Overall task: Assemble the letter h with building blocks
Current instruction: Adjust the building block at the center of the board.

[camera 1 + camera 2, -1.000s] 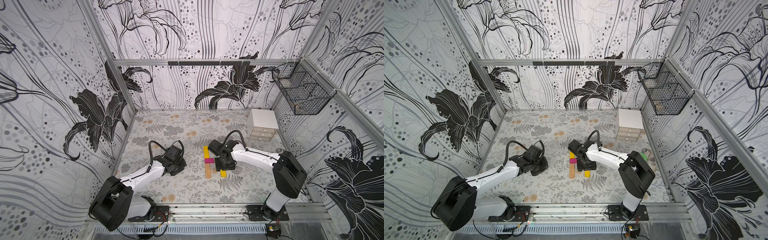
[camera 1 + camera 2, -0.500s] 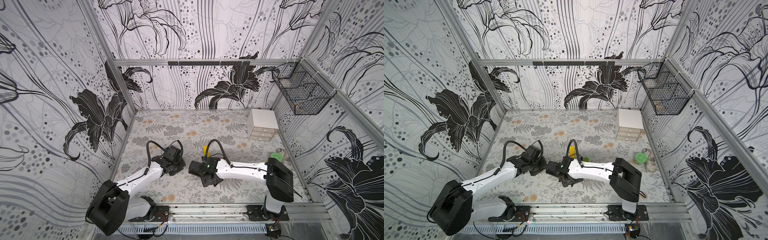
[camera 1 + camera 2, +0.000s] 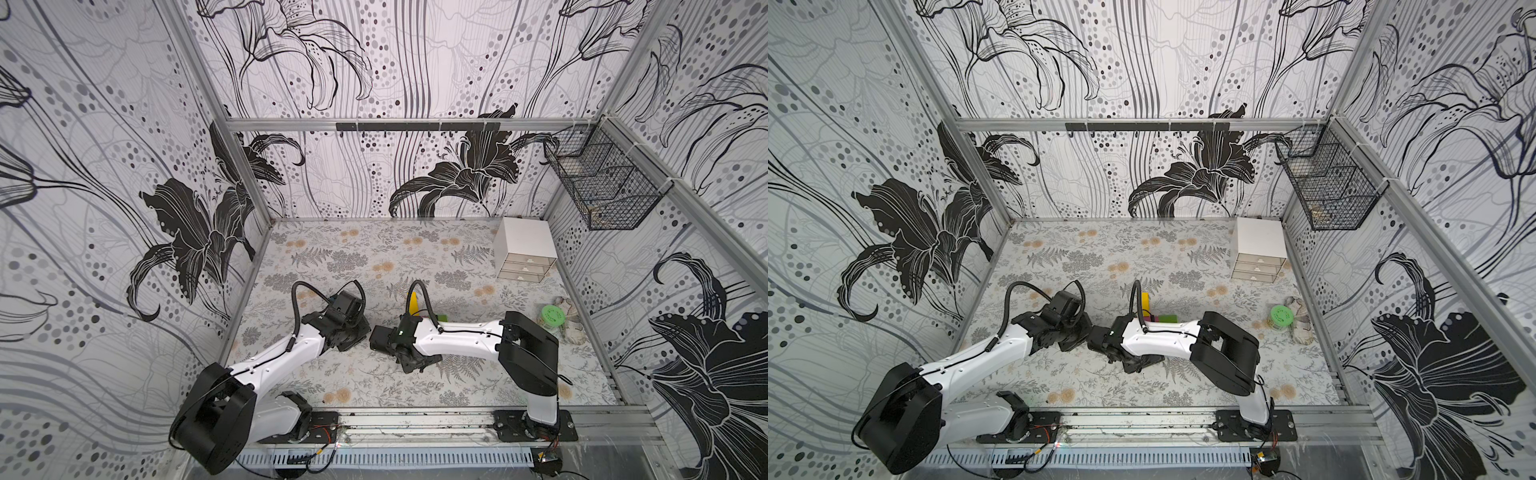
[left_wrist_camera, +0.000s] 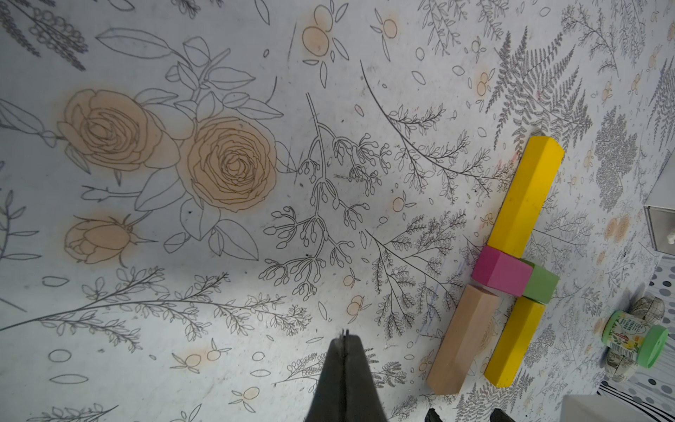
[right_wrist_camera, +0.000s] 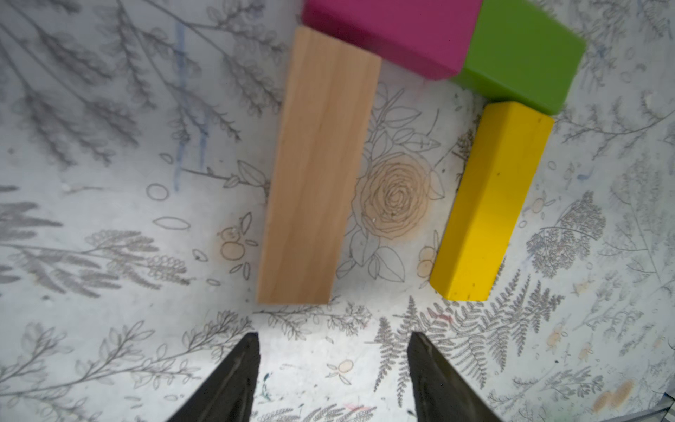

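Right hand [image 5: 333, 336] now back from the tan block [image 5: 317, 164], parted and empty; left hand [image 4: 345, 339] clenched, empty.

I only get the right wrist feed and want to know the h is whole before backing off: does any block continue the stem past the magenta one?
Observer: Yes. The left wrist view shows a second yellow block butting the magenta block on the side away from the wood block.
Operator: In line with the wood?
Observer: Roughly; it looks shifted slightly toward the green block.
Operator: And the left end effector?
Observer: The left end effector is shut and empty, apart from the blocks.
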{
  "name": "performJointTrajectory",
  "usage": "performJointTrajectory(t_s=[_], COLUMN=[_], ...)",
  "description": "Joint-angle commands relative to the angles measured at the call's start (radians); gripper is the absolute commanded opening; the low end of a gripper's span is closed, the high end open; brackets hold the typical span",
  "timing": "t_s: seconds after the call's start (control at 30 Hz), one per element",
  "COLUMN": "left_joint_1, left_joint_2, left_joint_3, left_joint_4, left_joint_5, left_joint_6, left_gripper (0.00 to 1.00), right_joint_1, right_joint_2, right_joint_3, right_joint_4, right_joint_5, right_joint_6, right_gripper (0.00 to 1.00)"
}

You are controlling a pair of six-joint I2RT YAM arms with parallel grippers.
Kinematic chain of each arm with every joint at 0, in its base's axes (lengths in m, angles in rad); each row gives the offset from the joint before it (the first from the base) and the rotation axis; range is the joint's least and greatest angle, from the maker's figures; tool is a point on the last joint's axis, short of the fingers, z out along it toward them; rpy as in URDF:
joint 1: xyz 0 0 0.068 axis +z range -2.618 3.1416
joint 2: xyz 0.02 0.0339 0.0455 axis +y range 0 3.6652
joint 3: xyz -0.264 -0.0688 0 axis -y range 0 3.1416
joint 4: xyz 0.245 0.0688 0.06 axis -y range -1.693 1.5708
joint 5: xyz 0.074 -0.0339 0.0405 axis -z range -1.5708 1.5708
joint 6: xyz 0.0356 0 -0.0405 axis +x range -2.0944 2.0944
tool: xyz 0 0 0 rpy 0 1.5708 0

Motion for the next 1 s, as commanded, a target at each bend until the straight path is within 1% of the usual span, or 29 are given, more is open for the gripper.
performJointTrajectory(t_s=[0.0, 0.2, 0.67, 0.77, 0.83, 0.97], left_joint_1=[-0.001, -0.001, -0.001, -0.001, 0.000, 0.000], left_joint_2=[-0.001, 0.008, 0.024, 0.027, 0.027, 0.025], left_joint_3=[-0.003, 0.003, 0.013, 0.013, 0.013, 0.018], left_joint_4=[-0.005, 0.001, 0.003, 0.001, 0.002, 0.000], left_joint_5=[-0.017, -0.013, -0.008, -0.008, -0.007, -0.008], left_joint_6=[0.000, -0.001, 0.009, 0.012, 0.012, 0.014], left_gripper=[0.00, 0.00, 0.00, 0.00, 0.00, 0.00], right_joint_1=[-0.017, -0.031, -0.049, -0.043, -0.030, -0.022], right_joint_2=[0.019, 0.042, 0.036, -0.003, -0.049, -0.203], right_joint_3=[-0.001, 0.010, 0.004, -0.019, -0.025, -0.056], right_joint_4=[-0.027, -0.037, -0.035, -0.041, -0.072, -0.119], right_joint_5=[0.027, 0.033, 0.022, 0.003, 0.012, 0.022], right_joint_6=[-0.029, -0.042, -0.056, -0.052, -0.043, -0.022], right_gripper=[0.67, 0.66, 0.65, 0.64, 0.65, 0.66])
